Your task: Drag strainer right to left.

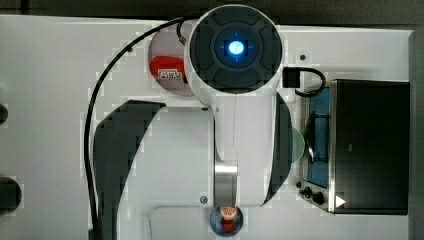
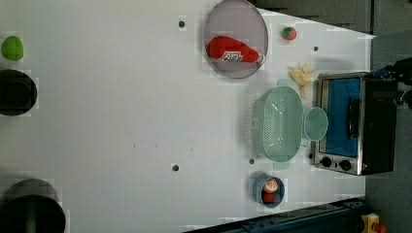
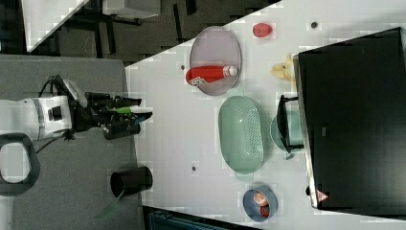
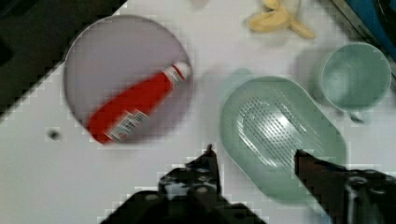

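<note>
The end effector is seen open and empty in the wrist view, its two dark fingers spread with nothing between them, held high above the table and well apart from everything on it. In the right view the end effector is seen at the right view's left, over the table's edge.

The strainer lies below and ahead of the fingers, upright on the table, with its perforated bottom facing up into view. In the left view the strainer is found toward the left view's right, just beside the round mint cup, which stands between it and the small oven. A grey plate bearing a red bottle is set near one end of the strainer, a small blue bowl near the other, and a banana peel by the oven.

The strainer is judged to be light, stiff, thin-walled plastic, smooth enough to slide readily on the table yet liable to tip or skid if pushed high. A hold is best taken on the long rim wall, one finger inside and one outside, near the middle of the side so that it does not swing round when dragged. The tab handles are judged too small for a sure hold.
</note>
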